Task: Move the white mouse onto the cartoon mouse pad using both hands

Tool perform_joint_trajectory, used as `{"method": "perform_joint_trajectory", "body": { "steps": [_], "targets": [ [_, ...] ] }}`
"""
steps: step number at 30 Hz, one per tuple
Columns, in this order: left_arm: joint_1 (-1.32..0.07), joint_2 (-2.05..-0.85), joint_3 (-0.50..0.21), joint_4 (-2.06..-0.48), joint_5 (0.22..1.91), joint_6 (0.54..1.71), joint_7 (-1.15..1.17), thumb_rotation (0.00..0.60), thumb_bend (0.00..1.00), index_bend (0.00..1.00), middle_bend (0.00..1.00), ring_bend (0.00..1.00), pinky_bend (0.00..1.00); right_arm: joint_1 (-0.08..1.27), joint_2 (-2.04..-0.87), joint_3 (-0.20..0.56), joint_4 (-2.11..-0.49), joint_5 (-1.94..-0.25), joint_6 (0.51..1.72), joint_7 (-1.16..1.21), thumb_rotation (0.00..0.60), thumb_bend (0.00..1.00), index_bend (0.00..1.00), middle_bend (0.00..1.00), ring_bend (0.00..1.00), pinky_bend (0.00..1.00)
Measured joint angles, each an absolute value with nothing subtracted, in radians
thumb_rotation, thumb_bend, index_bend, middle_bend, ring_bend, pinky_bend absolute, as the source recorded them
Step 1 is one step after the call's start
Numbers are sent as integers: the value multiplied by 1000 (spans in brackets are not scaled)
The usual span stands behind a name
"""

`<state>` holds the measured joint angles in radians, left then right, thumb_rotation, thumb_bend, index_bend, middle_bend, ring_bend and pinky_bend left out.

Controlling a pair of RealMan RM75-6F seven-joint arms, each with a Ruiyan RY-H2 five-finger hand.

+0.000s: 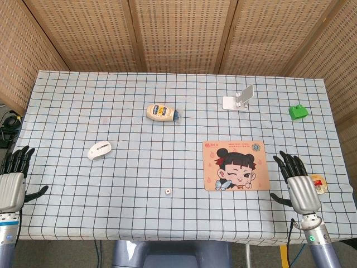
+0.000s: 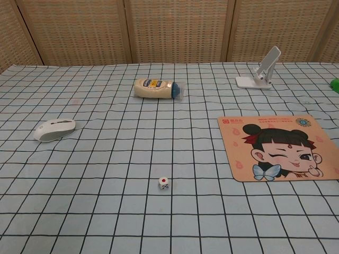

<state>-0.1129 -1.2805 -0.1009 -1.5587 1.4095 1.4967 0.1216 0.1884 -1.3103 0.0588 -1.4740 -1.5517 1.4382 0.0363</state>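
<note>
Head view shows the left hand [image 1: 12, 181] at the near left edge of the surface [image 1: 167, 120], fingers spread and pointing away from the robot, holding nothing. Ahead of it and to its right lies the white mouse [image 1: 99, 150], well apart from the fingers. The right hand [image 1: 295, 181] sits at the near right edge, fingers also spread, nothing in its grasp. Just to its left lies the cartoon mouse pad [image 1: 235, 165], flat on the checked cloth, with nothing on it; a small red and tan packet [image 1: 318, 182] lies just beside this hand on its right. Between the two hands, near the front, sits a small die [image 1: 167, 191]. Farther out lie a squeeze bottle [image 1: 163, 113] on its side, a white phone stand [image 1: 239, 100] and a green block [image 1: 298, 111]
</note>
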Motion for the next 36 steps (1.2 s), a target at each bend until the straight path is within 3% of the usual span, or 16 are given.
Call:
{"method": "perform_joint_trajectory", "body": {
  "steps": [22, 30, 36],
  "targets": [
    [-132, -1307, -112, -1549, 1380, 1464, 153, 600, 19, 27, 0, 0, 0, 191, -1300, 62, -1477, -1547, 1432, 71, 600, 132, 0, 0, 0, 0],
    [-184, -1332, -180, -1590, 1287, 1426, 272, 600, 65, 143, 0, 2, 150, 190, -1287, 60, -1486, -1555, 1437, 96, 600, 133, 0, 0, 0, 0],
    [-266, -1360, -251, -1598, 1147, 1354, 412, 600, 64, 193, 20, 31, 178, 190, -1279, 57, -1489, -1556, 1432, 122, 600, 132, 0, 0, 0, 0]
  ]
}}
